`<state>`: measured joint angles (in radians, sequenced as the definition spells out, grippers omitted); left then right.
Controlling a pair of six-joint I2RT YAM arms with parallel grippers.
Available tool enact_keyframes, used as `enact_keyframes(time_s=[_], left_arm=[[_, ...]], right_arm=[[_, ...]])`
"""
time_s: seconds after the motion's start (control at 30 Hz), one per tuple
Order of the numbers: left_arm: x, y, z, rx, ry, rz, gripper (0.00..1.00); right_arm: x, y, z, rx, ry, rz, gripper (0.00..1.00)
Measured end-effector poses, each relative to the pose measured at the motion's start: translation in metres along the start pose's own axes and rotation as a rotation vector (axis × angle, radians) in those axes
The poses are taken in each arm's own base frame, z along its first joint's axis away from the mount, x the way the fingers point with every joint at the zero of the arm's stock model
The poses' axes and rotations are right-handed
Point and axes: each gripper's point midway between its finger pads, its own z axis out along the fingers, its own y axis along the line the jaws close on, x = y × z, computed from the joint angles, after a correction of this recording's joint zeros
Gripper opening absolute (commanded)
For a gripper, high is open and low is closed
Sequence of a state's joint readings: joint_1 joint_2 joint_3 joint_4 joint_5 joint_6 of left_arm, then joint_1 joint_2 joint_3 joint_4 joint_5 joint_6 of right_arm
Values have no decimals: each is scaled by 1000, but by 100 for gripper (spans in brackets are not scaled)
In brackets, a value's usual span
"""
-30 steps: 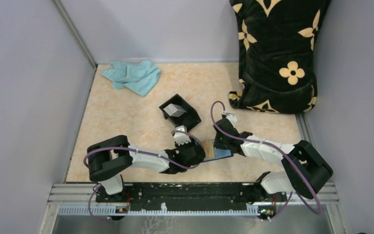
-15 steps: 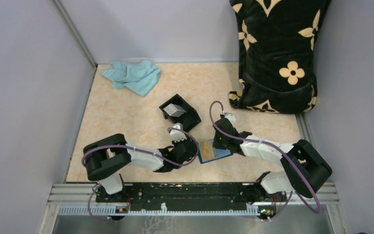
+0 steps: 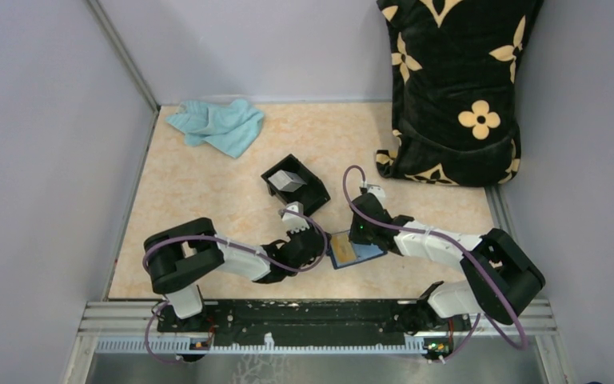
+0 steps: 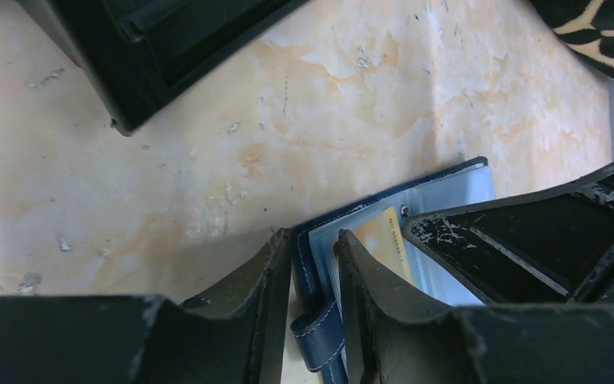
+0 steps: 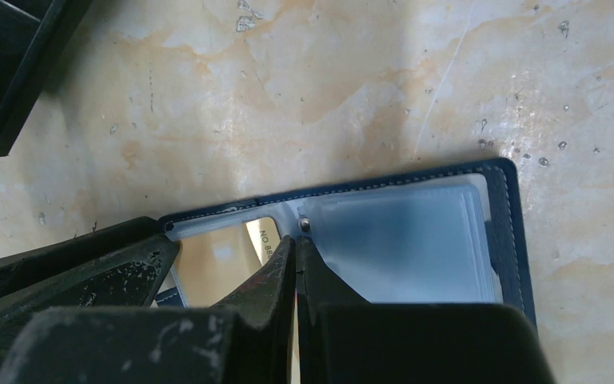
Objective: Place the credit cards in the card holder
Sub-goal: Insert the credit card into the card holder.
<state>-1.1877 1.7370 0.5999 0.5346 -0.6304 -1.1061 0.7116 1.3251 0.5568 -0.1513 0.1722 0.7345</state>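
The card holder (image 3: 352, 250), a navy wallet, lies open on the table between both arms, its clear sleeves up. An orange-yellow credit card (image 4: 384, 238) sits in a sleeve on its left half (image 5: 224, 260). My left gripper (image 4: 313, 254) straddles the holder's left edge (image 4: 308, 264), jaws narrowed on the navy cover and sleeves, the closing tab (image 4: 320, 340) hanging between them. My right gripper (image 5: 297, 244) is shut with nothing in it, tips pressed on the holder (image 5: 416, 240) at its middle beside the silver snap (image 5: 305, 225). A pale grey card (image 3: 288, 180) stands in the black box.
The black open-topped box (image 3: 310, 194) stands just behind the left gripper (image 3: 313, 246). A teal cloth (image 3: 217, 126) lies at the back left. A black bag with cream flowers (image 3: 456, 88) fills the back right corner. Grey walls close in both sides.
My left gripper has drawn back to the left off the top of the card holder and narrowed its jaws over the holder's left edge. The right gripper has stayed put.
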Motion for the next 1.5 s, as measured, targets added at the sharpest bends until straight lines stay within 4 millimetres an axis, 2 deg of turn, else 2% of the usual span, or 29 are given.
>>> enact_keyframes(time_s=[0.63, 0.87, 1.0, 1.23, 1.5], left_arm=[[5, -6, 0, 26, 22, -15, 34], [8, -7, -1, 26, 38, -24, 32], [8, -6, 0, 22, 39, -33, 32], [8, -7, 0, 15, 42, -42, 32], [8, -7, 0, 12, 44, -47, 31]], right_arm=[[3, 2, -6, 13, -2, -30, 0], [-18, 14, -21, -26, -64, -36, 0], [-24, 19, -25, -38, -74, -40, 0], [-14, 20, -24, -48, -52, -51, 0], [19, 10, -16, -40, 21, -63, 0]])
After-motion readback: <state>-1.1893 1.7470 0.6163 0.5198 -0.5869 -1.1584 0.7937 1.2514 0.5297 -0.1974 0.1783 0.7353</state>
